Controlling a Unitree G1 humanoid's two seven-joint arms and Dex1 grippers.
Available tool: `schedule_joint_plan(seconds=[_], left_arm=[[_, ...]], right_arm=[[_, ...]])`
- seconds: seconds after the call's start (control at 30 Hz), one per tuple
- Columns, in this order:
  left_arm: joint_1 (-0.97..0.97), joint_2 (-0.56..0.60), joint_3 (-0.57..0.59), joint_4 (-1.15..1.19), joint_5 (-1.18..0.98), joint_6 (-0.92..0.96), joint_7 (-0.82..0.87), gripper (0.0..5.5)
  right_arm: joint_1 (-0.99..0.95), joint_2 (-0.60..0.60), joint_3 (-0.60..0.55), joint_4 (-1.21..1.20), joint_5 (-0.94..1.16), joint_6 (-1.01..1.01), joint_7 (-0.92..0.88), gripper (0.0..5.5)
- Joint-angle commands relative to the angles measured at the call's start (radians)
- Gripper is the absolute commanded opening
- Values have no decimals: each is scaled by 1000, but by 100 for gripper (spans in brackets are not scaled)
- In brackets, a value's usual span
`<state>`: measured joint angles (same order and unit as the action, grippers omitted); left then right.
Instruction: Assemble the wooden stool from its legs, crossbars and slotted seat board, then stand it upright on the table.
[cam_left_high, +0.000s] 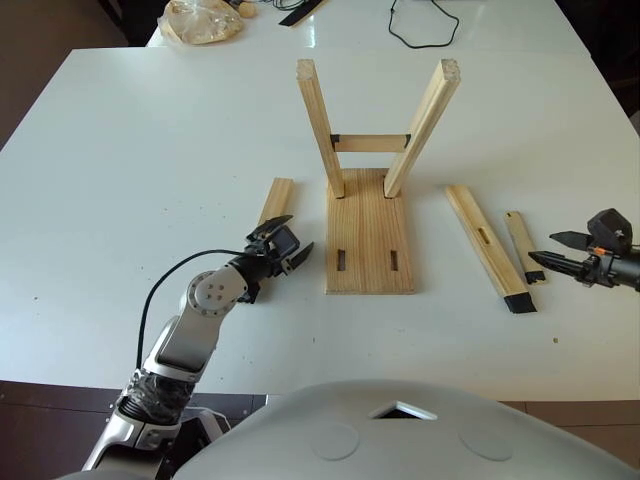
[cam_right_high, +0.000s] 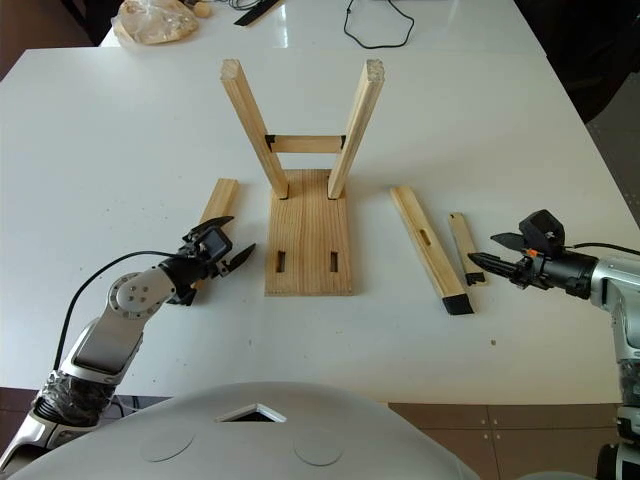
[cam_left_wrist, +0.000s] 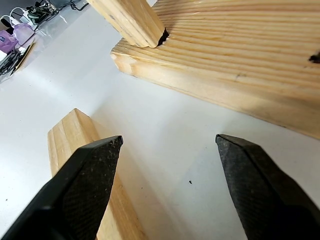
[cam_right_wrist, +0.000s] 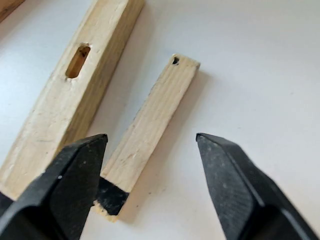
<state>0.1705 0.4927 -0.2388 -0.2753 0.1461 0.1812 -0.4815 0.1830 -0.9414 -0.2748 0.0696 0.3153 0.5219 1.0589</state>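
A: stool parts, where?
B: seat board (cam_left_high: 368, 235) lies flat, centre of white surface (cam_left_high: 150, 150). L upright leg (cam_left_high: 320, 125) + R upright leg (cam_left_high: 422, 125) stand in its far slots, splayed outward, w/ fitted crossbar (cam_left_high: 371, 142) betw them. The near 2 slots are open holes.
A: loose pcs?
B: loose leg (cam_left_high: 276, 200) lies flat just L of the board. On the R side, slotted leg (cam_left_high: 487, 243) lies flat, black-tipped at its near end. short crossbar (cam_left_high: 522, 245) is just beside it, further R, also black at its near end.
A: hands?
B: left hand (cam_left_high: 299, 234) is spread and empty, low over the surface betw the loose leg's middle and the board's L edge. Wrist cam has one finger (cam_left_wrist: 85, 185) over that leg. right hand (cam_left_high: 541, 247) is spread too, empty, tips pointing at the short crossbar's black end, close. Contact: can't tell.
A: anything else?
B: plastic bag (cam_left_high: 203, 20) + black cable (cam_left_high: 420, 25) far back, well apart from the parts.
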Motion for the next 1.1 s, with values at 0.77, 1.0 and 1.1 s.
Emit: schedule_joint_plan(seconds=[0.77, 1.0, 1.1], left_arm=[[-14, -13, 0, 9, 9, 35, -5, 346], [-30, -17, 17, 4, 2, 44, -4, 346], [-36, -12, 31, -3, -11, 48, -14, 346]], right_arm=[[120, 38, 137, 38, -109, -146, -101, 233], [70, 83, 114, -33, -29, 1, -143, 133], [31, 105, 98, -42, -6, 50, -182, 129]])
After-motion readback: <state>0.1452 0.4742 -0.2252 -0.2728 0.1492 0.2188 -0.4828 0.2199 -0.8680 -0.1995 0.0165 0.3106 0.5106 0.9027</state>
